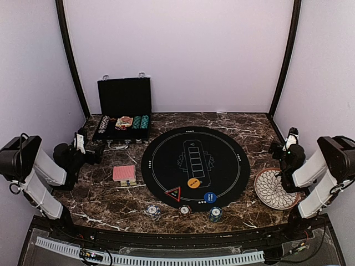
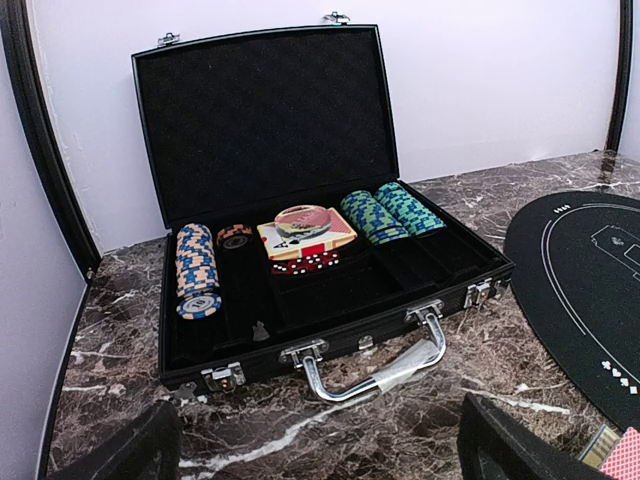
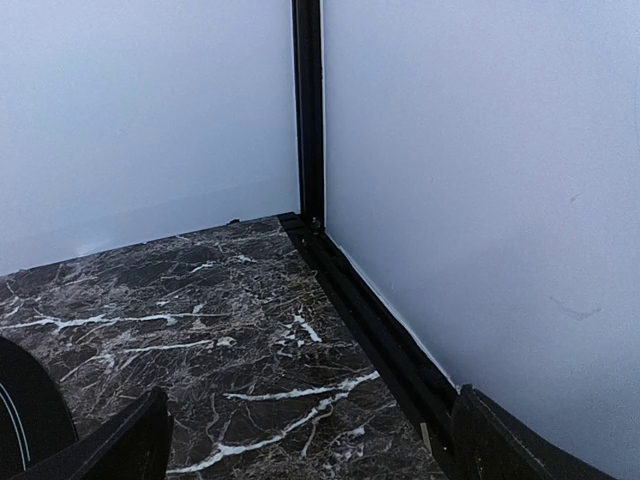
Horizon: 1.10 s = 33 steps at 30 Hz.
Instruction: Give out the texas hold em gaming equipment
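Distribution mid-flow: left gripper (image 2: 320, 445), wide and empty, faces the open case (image 2: 260, 120) at centre frame, right gripper (image 3: 310, 440) equally wide and idle; reaching in for poker chips (image 2: 196, 265) looks next.

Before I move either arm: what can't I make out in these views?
Card deck: count unreadable, too small in top external; cut off by left wrist's bottom-right corner.
Three chip stacks: heights too small, top external.
Orange disc, blue disc: lettering too small, top external.
Case front slots: lost in black lining, left wrist.
Plate: outside right wrist view.
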Motion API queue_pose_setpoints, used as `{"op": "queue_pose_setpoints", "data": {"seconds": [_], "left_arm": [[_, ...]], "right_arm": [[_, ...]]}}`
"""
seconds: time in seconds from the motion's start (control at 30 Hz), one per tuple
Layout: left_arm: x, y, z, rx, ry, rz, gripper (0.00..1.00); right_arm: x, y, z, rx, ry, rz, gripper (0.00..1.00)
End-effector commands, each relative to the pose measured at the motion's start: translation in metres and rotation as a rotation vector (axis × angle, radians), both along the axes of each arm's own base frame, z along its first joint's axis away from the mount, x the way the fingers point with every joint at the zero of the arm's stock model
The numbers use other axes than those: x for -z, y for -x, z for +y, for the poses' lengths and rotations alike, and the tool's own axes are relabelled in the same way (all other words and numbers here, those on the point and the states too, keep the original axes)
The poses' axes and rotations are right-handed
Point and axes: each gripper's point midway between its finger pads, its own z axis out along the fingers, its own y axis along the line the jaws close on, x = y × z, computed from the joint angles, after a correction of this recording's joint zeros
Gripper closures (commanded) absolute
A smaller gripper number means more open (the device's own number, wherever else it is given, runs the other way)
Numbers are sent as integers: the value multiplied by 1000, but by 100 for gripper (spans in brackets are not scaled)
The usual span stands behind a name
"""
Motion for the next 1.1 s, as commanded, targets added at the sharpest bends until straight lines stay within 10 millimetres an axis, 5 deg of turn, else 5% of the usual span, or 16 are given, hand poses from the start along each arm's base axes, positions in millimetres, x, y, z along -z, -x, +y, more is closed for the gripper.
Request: {"op": "queue_pose_setpoints", "data": {"seconds": [0.0,0.57,0.7,0.73,0.77,0.8,0.83,0.87,0.9,0.93,1.07], "left_arm": [[-7,-1,1,-6,8,-20,1],[-8,0,1,-5,9,-24,1],[-16,-9,8,-36,20,-5,1],[-5,-10,10,-44,29,65,1],[-19,-19,12,-49,23,51,1],[-6,-18,11,-48,22,135,1],[-22,-27,11,-38,4,118,1],[-10,-25,11,-35,2,197,1],[-27,-33,12,-33,-10,178,1],[-16,-29,12,-31,-7,255,1],[-51,-35,12,-2,-11,322,1]], "right_arm": [[-15,-2,-1,2,-6,-53,2],[-17,-3,-4,24,-15,-37,2],[-36,-12,2,35,21,-18,1],[-42,-15,4,30,30,0,2],[-49,-18,5,34,21,4,1],[-57,-20,4,48,-12,0,2],[-64,-21,3,54,-32,9,2],[-75,-24,4,54,-66,4,2],[-84,-28,7,38,-81,19,1],[-92,-32,13,7,-95,34,2],[-118,-50,40,-136,-241,41,2]]}}
